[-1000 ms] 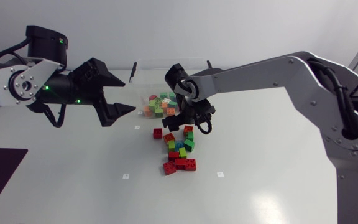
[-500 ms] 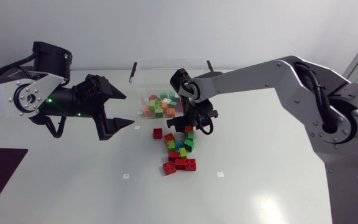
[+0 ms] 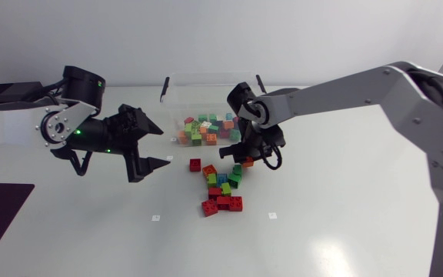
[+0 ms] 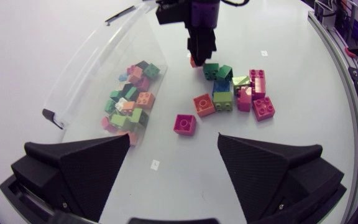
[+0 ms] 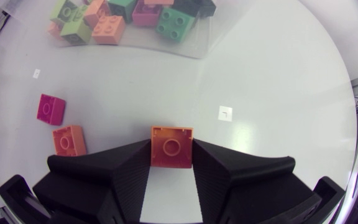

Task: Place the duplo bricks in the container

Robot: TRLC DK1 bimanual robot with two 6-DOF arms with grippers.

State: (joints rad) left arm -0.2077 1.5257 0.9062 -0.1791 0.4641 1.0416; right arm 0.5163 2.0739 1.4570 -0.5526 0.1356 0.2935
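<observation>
The left arm (image 3: 21,127) comes in from the left edge of the frame and lies roughly level over the counter (image 3: 337,231). Its left gripper (image 3: 163,148) points toward the middle. Its fingers (image 4: 86,168) are spread wide with nothing between them. In its wrist view a magenta brick (image 4: 184,124) lies on the counter just ahead of the gap between the fingertips. The right arm (image 3: 344,88) enters from the right edge, reaches past the middle and bends down at the wrist. That puts the right gripper (image 3: 244,155) just below the clear container (image 3: 206,77) in the frame and over the upper end of the loose pile (image 3: 223,188). This gripper's fingers (image 5: 126,171) are closed on an orange brick (image 5: 171,147), one on each side, with the brick's hollow face toward the wrist camera. The container stands at the upper middle of the frame and holds a heap of bricks (image 3: 204,129) in green, orange, pink and white. The loose pile of red, green, blue and orange bricks lies at the centre of the frame, just below the container. Two small white tags (image 3: 155,218) lie on the counter lower in the frame, and their marks are too small to read.
</observation>
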